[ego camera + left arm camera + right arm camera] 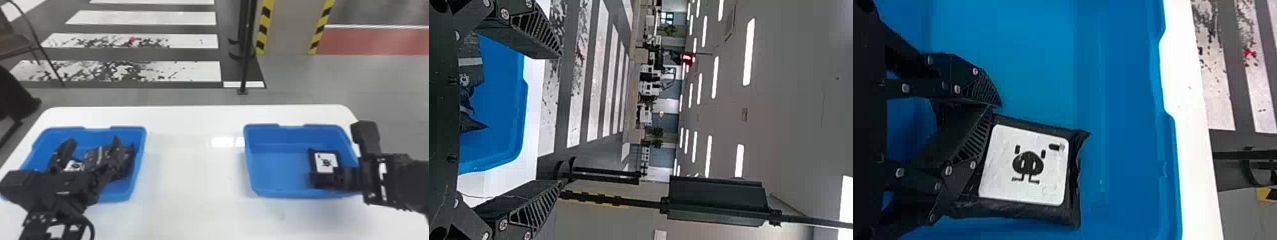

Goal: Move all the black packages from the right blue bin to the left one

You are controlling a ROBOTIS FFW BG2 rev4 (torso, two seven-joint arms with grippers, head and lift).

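Jaws of left gripper (562,118) gape empty, of right gripper (997,106) close on package; package (1025,165) in right bin (249,162) needs firm grip.

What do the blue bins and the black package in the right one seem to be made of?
The right blue bin and left blue bin look like moulded plastic: smooth, softly shiny, with rounded corners. The black package seems to be thin plastic film, slightly glossy, judging by its crinkled edge; its white label could be paper or printed film.
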